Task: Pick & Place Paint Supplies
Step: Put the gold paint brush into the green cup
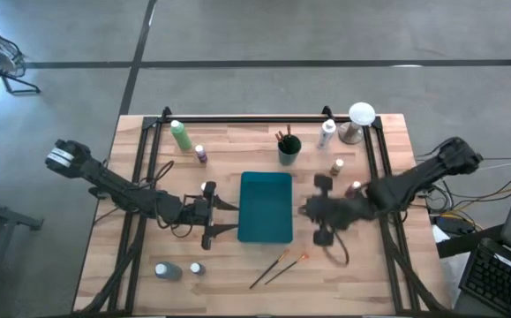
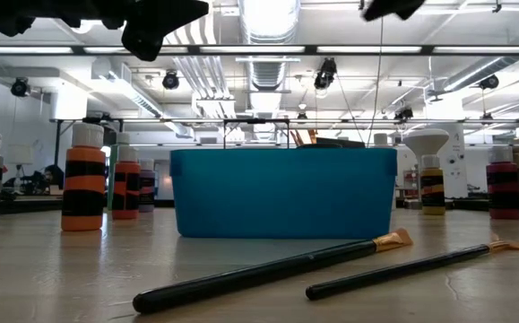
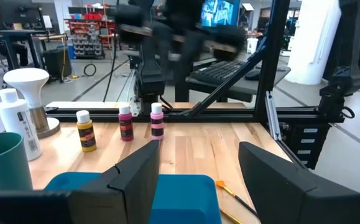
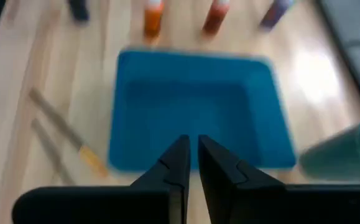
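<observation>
While shut, right tool (image 4: 192, 163) above tray (image 4: 198, 112)

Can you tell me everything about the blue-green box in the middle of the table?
The teal tray is a plain rectangular box with low, smooth walls and rounded corners, and looks like plastic. It sits flat on the wooden table, long side running front to back, open on top and seemingly empty. Nothing touches it: two brushes lie just in front, bottles stand around it.
</observation>
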You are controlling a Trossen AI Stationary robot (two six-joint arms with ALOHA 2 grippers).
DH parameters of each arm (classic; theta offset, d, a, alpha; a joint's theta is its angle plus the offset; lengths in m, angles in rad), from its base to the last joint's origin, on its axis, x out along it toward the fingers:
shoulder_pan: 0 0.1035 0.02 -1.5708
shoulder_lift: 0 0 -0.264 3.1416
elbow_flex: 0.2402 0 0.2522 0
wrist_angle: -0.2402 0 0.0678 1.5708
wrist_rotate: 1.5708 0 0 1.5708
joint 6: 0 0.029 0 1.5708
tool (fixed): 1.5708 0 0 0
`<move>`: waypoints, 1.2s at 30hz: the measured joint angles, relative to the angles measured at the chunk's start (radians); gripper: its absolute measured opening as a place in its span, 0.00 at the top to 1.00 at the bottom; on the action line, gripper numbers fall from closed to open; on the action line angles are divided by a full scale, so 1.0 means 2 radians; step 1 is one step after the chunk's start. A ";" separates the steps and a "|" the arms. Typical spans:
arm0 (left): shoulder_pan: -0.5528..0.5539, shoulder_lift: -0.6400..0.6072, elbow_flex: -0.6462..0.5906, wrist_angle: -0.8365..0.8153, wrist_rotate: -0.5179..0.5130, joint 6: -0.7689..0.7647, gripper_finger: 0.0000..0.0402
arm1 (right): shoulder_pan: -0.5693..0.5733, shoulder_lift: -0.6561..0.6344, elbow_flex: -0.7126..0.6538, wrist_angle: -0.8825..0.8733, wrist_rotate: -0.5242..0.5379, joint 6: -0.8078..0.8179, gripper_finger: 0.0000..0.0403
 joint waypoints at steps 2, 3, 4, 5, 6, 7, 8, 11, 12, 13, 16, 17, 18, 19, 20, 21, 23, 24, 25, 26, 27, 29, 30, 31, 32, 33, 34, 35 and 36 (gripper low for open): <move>0.000 0.000 0.000 -0.002 0.000 -0.002 0.44 | 0.028 0.029 0.025 -0.043 0.002 0.036 0.93; 0.000 0.000 0.000 -0.002 0.000 -0.005 0.44 | 0.042 0.045 0.036 -0.062 0.003 0.049 0.93; 0.000 0.000 0.000 -0.002 0.000 -0.006 0.44 | 0.054 0.062 0.045 -0.079 0.003 0.059 0.93; 0.000 0.000 0.000 -0.002 0.000 -0.010 0.44 | 0.065 0.080 0.055 -0.095 0.001 0.064 0.93; 0.000 0.000 0.000 -0.002 0.000 -0.013 0.44 | 0.075 0.098 0.066 -0.110 -0.006 0.068 0.93; 0.000 0.000 0.000 -0.002 0.000 -0.015 0.44 | 0.085 0.115 0.075 -0.127 -0.015 0.074 0.93; 0.000 0.000 0.000 -0.002 0.000 -0.018 0.44 | 0.094 0.132 0.084 -0.143 -0.022 0.084 0.93; 0.000 0.000 0.000 -0.003 0.000 -0.025 0.44 | 0.111 0.175 0.109 -0.165 -0.052 0.097 0.91; 0.000 0.000 0.000 -0.004 0.000 -0.030 0.44 | 0.114 0.187 0.114 -0.165 -0.067 0.097 0.90; 0.000 0.000 0.000 -0.005 0.000 -0.032 0.44 | 0.115 0.198 0.119 -0.164 -0.081 0.097 0.89; 0.000 0.000 0.000 -0.008 0.000 -0.034 0.44 | 0.115 0.231 0.126 -0.163 -0.126 0.087 0.84; 0.000 0.000 0.000 -0.009 0.000 -0.034 0.44 | 0.115 0.240 0.126 -0.163 -0.134 0.081 0.82; 0.000 0.000 0.000 -0.009 0.000 -0.034 0.44 | 0.115 0.249 0.126 -0.163 -0.141 0.073 0.80; 0.000 0.000 0.000 -0.010 0.000 -0.034 0.44 | 0.113 0.258 0.126 -0.162 -0.147 0.065 0.78; 0.000 0.000 0.000 -0.011 0.000 -0.034 0.44 | 0.112 0.266 0.125 -0.162 -0.149 0.060 0.76; 0.000 0.000 0.000 -0.011 0.000 -0.034 0.44 | 0.111 0.271 0.122 -0.161 -0.150 0.058 0.74; 0.000 0.000 0.000 -0.014 0.000 -0.034 0.44 | 0.107 0.281 0.119 -0.155 -0.156 0.057 0.70; 0.000 0.000 0.000 -0.016 0.000 -0.034 0.44 | 0.105 0.283 0.117 -0.150 -0.159 0.057 0.67; 0.000 0.000 0.000 -0.019 0.000 -0.033 0.44 | 0.103 0.283 0.115 -0.147 -0.158 0.057 0.65; 0.000 0.000 0.000 -0.019 0.000 -0.032 0.44 | 0.100 0.283 0.113 -0.144 -0.160 0.057 0.63; 0.000 0.000 0.000 -0.019 0.000 -0.032 0.44 | 0.098 0.283 0.111 -0.134 -0.160 0.056 0.61; 0.000 0.000 0.000 -0.019 0.000 -0.032 0.44 | 0.094 0.283 0.107 -0.120 -0.162 0.042 0.57; 0.000 0.000 0.000 -0.019 0.000 -0.032 0.44 | 0.092 0.282 0.104 -0.120 -0.163 0.034 0.55; 0.000 0.000 0.000 -0.019 0.000 -0.032 0.44 | 0.089 0.282 0.103 -0.117 -0.164 0.028 0.54; 0.000 0.000 0.000 -0.019 0.000 -0.032 0.44 | 0.086 0.282 0.101 -0.114 -0.166 0.023 0.53; 0.000 0.000 0.000 -0.019 0.000 -0.032 0.44 | 0.082 0.281 0.098 -0.113 -0.171 0.016 0.52; 0.000 0.000 0.000 -0.019 0.000 -0.031 0.44 | 0.078 0.281 0.093 -0.112 -0.175 0.012 0.51; 0.000 0.000 0.000 -0.019 0.000 -0.031 0.44 | 0.075 0.281 0.086 -0.107 -0.175 0.007 0.51; 0.000 0.000 0.000 -0.019 0.000 -0.031 0.44 | 0.071 0.281 0.078 -0.097 -0.178 0.002 0.51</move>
